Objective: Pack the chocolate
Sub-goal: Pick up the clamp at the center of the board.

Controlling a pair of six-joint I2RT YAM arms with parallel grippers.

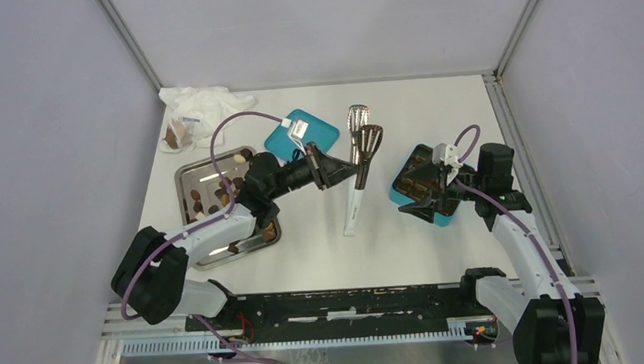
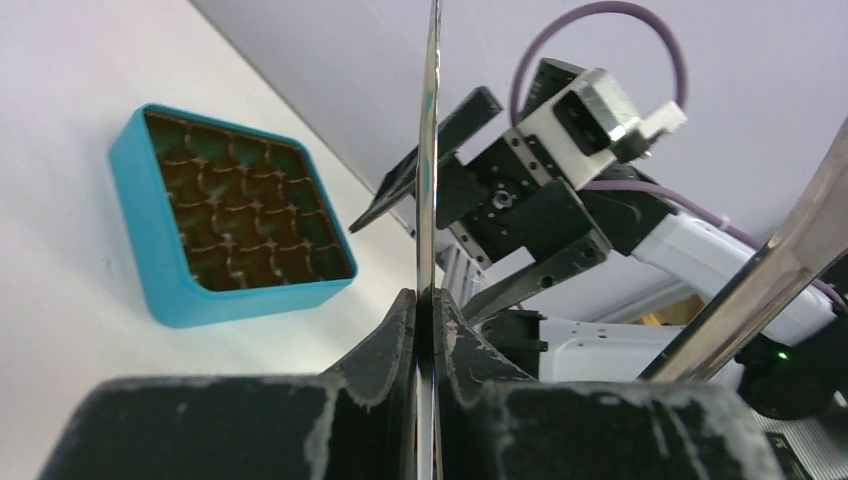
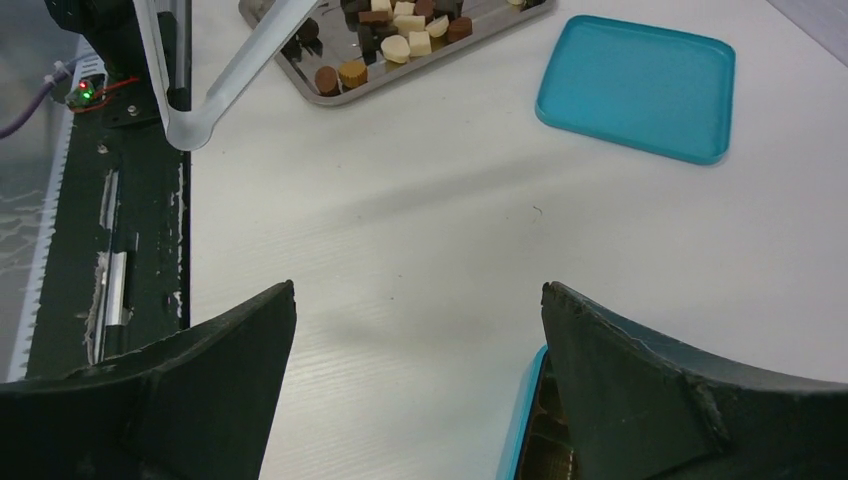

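Chocolate: small cube and disc pieces of dark brown, light brown and cream chocolate (image 1: 218,191) (image 3: 398,28) lay loose in the shallow rectangular steel tray (image 1: 181,175) (image 3: 330,96), on the left side of the white table (image 1: 432,108). None showed in the box.
Chocolate's axis: the pieces were squat and scattered, so no common heading or long axis could be made out.
Left gripper: the left gripper (image 1: 348,172) (image 2: 425,300) was clenched on one thin arm of the long metal tongs with slotted heads and a white hinge end (image 1: 355,193) (image 2: 430,150) (image 3: 240,70). Pinching one arm probably served to carry the tool, not yet to squeeze it.
Tongs' axis: they ran near to far, heads pointing away from the arm bases. The hinge end seemed to be off the table.
Right gripper: the right gripper (image 1: 425,201) (image 3: 415,290) hung released, jaws wide apart, above the near edge of the square teal box with brown grid dividers (image 1: 444,218) (image 2: 160,240) (image 3: 522,420), perhaps ready to steady it.
Lid: the flat teal lid (image 1: 315,132) (image 3: 635,90) lay beside the tray, leaving the cells exposed for filling.
Bag: a crumpled white plastic bag (image 1: 200,105) sat at the far left corner, apart from the work.
Stage: judged early, with packing not yet begun.
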